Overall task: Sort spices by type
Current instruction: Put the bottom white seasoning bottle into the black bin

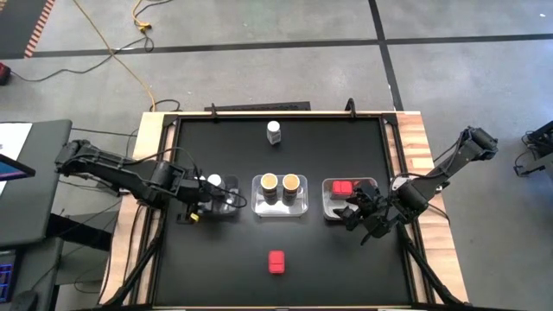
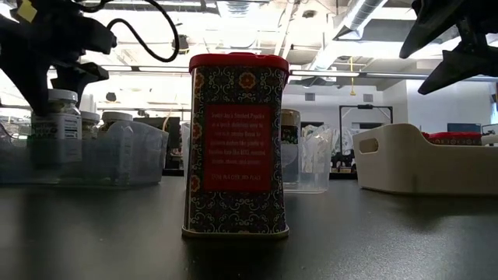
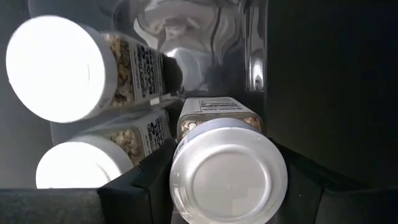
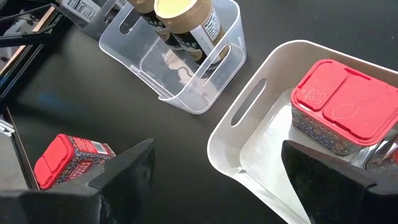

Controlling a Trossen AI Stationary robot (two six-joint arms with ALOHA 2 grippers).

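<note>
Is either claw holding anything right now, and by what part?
The left claw grips a white-capped spice jar by its cap end; the right claw is open, empty.

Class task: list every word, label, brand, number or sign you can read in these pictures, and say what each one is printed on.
No text can be read for certain.
Red tin: white lines on a red panel, too blurred to read.
White-capped jars: printed labels, too small and angled.
Tan-topped jar: dark label, unreadable.
Tin in the white tray: embossed lid marks, no words legible.
</note>
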